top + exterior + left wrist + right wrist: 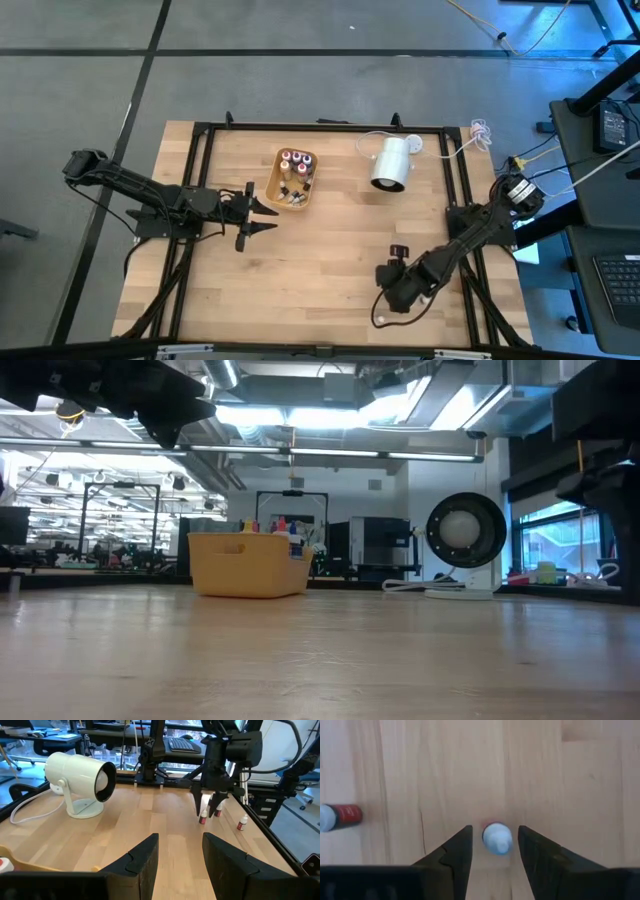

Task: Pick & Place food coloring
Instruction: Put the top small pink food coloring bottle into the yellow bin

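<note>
Several food coloring bottles (296, 170) with white caps stand in an orange tray (276, 188) at the table's far middle. Three more bottles stand on the wood near the right front. My right gripper (495, 850) points straight down, open, with one finger on either side of a white-capped bottle (496, 838), apart from it. The left wrist view shows this gripper (210, 806) above that bottle (202, 818). A red-bodied bottle (340, 816) stands beside it. My left gripper (262, 218) is open and empty, level, just in front of the tray.
A large white cylinder (390, 163) on a stand rests right of the tray, its cord trailing to the far right corner. A black frame (200, 150) rims the table. A third loose bottle (242, 822) stands near the frame's front rail. Bare wood lies between the arms.
</note>
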